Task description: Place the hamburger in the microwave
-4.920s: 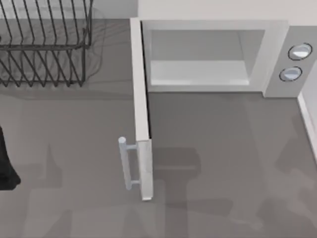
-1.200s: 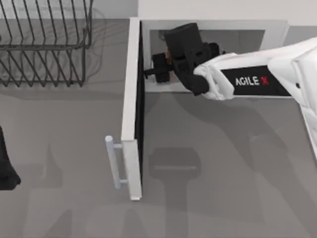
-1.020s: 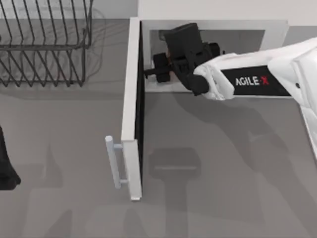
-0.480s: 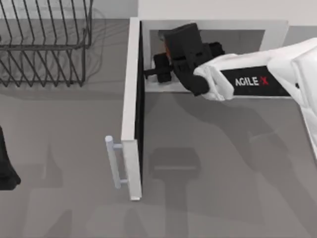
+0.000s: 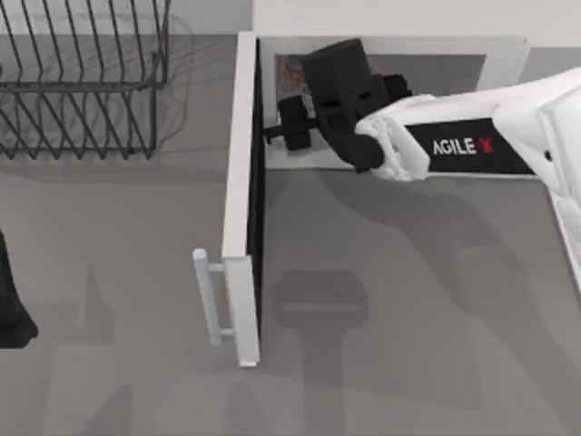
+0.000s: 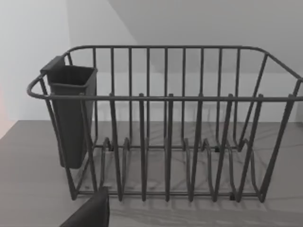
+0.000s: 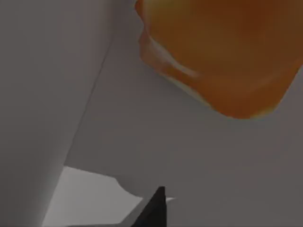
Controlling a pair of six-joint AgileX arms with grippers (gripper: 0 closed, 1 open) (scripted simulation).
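The right gripper (image 5: 304,95) reaches into the microwave (image 5: 508,54) cavity at the table's 12 o'clock, its arm stretching in from 3 o'clock. The hamburger (image 5: 292,71) sits inside the cavity near its left wall, just past the gripper toward 11 o'clock; in the right wrist view the hamburger (image 7: 222,52) looms close, with grey cavity surfaces around it and one dark fingertip (image 7: 154,210) showing apart from it. Whether the jaws stand apart or together I cannot tell. The left arm (image 5: 11,309) is parked at 9 o'clock, and its wrist camera faces the dish rack (image 6: 165,123).

As I judge it, the risks lie in backing out: a finger brushing the bun could drag it toward the cavity mouth or tip it, and the wrist sits close to the open door (image 5: 243,200), so a swing toward 9 o'clock could knock the door further round. If the bun is not yet resting on the floor, it may roll.

Count: one hamburger, one microwave, one door, one dish rack, two arms.
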